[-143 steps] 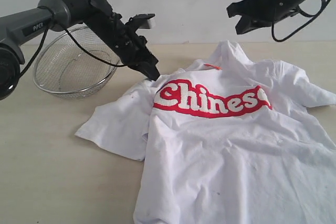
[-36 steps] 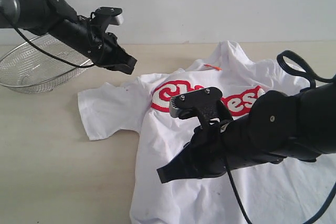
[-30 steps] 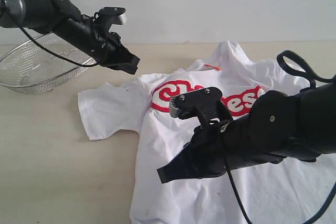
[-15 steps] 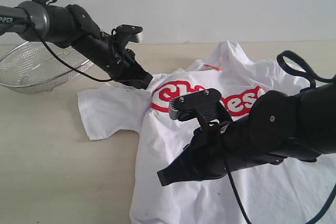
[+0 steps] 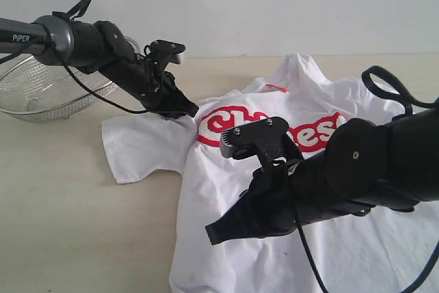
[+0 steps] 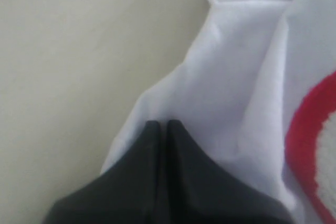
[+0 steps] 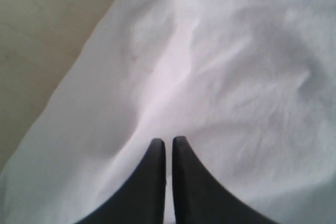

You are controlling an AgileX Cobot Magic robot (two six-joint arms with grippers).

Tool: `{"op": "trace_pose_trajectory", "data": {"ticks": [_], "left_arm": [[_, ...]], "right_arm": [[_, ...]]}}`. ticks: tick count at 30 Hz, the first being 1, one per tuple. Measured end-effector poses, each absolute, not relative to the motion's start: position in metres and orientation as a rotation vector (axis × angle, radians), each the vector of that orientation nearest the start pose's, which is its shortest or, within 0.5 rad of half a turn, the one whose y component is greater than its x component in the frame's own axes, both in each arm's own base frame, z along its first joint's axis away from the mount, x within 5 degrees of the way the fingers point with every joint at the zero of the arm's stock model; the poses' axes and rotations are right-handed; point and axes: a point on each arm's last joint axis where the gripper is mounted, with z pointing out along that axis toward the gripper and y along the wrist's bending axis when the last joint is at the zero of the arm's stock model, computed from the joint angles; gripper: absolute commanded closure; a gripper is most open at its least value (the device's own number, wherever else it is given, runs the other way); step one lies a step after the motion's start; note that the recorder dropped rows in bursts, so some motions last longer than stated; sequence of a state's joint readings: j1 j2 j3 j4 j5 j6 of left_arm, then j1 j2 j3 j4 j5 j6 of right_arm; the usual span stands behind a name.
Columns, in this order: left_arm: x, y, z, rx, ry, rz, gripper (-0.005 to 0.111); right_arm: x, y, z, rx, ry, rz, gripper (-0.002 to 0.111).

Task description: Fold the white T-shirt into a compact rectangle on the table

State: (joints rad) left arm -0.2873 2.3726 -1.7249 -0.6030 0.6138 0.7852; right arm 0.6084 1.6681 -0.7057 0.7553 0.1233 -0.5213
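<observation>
1. White T-shirt (image 5: 212, 169) lies front-up, rumpled and not yet folded on the surface (image 5: 62, 204). It spreads from the centre of the exterior view out toward 4 o'clock. Red lettering (image 5: 214, 125) runs across the chest. One sleeve (image 5: 140, 145) points to 9 o'clock. A wire basket (image 5: 41, 94) sits at 10 o'clock, apart from the shirt.
2. Left tool (image 5: 186, 110): jaws pressed together, tips down on the cloth at the shoulder, at 9 o'clock of the lettering. Cannot tell whether any fabric is caught between them.
3. Right tool (image 5: 216, 230): jaws closed to a hairline slit, nothing seen held, low over the body panel at 6 o'clock of the lettering.
4. Judgement: the step in hand is smoothing the shoulder and sleeve flat before any fold.
5. To do it well:
   - keep the left tool closed;
   - flatten both layers at the seam;
   - press only lightly, then smooth the sleeve toward 9 o'clock;
   - keep the right tool pinning the body so the shirt doesn't drag.
</observation>
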Motion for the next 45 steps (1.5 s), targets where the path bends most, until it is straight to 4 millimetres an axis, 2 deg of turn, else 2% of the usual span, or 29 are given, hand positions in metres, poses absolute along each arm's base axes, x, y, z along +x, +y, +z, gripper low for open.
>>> {"op": "trace_pose_trajectory", "data": {"ticks": [8, 14, 24, 29, 35, 37, 38, 39, 40, 41, 42, 43, 45], "left_arm": [[0.475, -0.169, 0.102, 0.824, 2.493, -0.389, 0.102], [0.492, -0.166, 0.105, 0.803, 2.490, -0.255, 0.102], [0.517, -0.161, 0.106, 0.773, 2.473, -0.213, 0.102], [0.523, -0.155, 0.109, 0.762, 2.488, -0.193, 0.102], [0.519, -0.151, 0.112, 0.786, 2.543, -0.230, 0.102], [0.514, -0.160, 0.128, 0.796, 2.524, -0.383, 0.102], [0.510, -0.164, 0.151, 0.792, 2.491, -0.462, 0.102], [0.507, -0.165, 0.162, 0.800, 2.481, -0.485, 0.102], [0.500, -0.166, 0.190, 0.830, 2.450, -0.527, 0.102], [0.497, -0.168, 0.200, 0.849, 2.438, -0.537, 0.102], [0.490, -0.167, 0.220, 0.875, 2.422, -0.554, 0.102], [0.487, -0.167, 0.228, 0.882, 2.416, -0.562, 0.102], [0.472, -0.174, 0.244, 0.928, 2.420, -0.743, 0.102]], "right_arm": [[0.238, 0.175, 0.147, -0.521, 2.534, 0.428, 0.109], [0.238, 0.175, 0.149, -0.534, 2.527, 0.425, 0.109], [0.237, 0.174, 0.157, -0.544, 2.492, 0.433, 0.109], [0.237, 0.174, 0.158, -0.541, 2.487, 0.430, 0.109], [0.240, 0.174, 0.159, -0.527, 2.462, 0.415, 0.109], [0.245, 0.165, 0.160, -0.484, 2.465, 0.403, 0.109], [0.253, 0.151, 0.163, -0.410, 2.475, 0.394, 0.109], [0.255, 0.144, 0.166, -0.382, 2.477, 0.395, 0.109], [0.259, 0.128, 0.175, -0.314, 2.476, 0.402, 0.109], [0.260, 0.122, 0.180, -0.291, 2.472, 0.406, 0.109], [0.261, 0.110, 0.191, -0.247, 2.449, 0.410, 0.109], [0.261, 0.107, 0.195, -0.235, 2.440, 0.412, 0.109], [0.257, 0.100, 0.208, -0.219, 2.416, 0.433, 0.109]]}}
